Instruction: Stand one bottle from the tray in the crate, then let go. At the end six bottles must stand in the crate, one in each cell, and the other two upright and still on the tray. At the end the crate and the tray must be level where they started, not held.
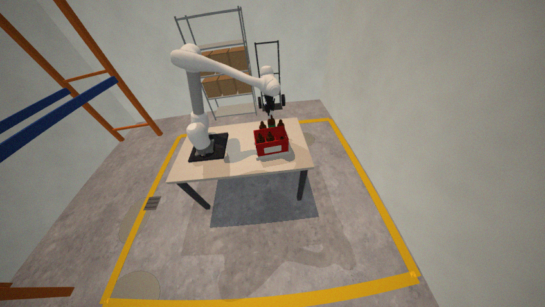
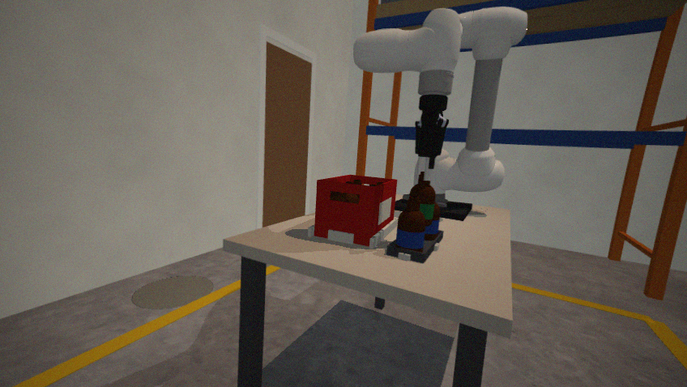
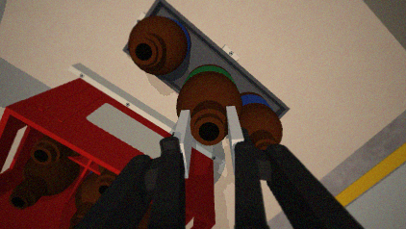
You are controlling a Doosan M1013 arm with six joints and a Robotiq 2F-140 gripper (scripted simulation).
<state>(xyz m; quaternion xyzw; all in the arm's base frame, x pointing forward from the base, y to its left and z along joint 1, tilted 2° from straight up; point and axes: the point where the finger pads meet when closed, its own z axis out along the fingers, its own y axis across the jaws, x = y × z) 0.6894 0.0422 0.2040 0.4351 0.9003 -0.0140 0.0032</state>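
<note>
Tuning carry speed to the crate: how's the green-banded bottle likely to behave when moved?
The green-banded bottle looks rigid, probably glass, so likely no flex but breakable if knocked. The gripper pinches only its neck above a wider body, so it may swing if rushed. The rounded, smooth-looking neck might let it twist between the pads.

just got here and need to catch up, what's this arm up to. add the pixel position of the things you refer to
The arm's gripper [image 1: 268, 113] [image 2: 425, 169] [image 3: 209, 121] is shut on the neck of the green-banded bottle [image 1: 271, 122] [image 2: 426, 211] [image 3: 209, 91]. Two blue-banded bottles stand on the tray [image 2: 390, 252] [image 3: 202, 45]. Beside it, the red crate [image 1: 271, 149] [image 2: 342, 216] [image 3: 58, 113] already holds bottles; this one is not in yet.
</note>
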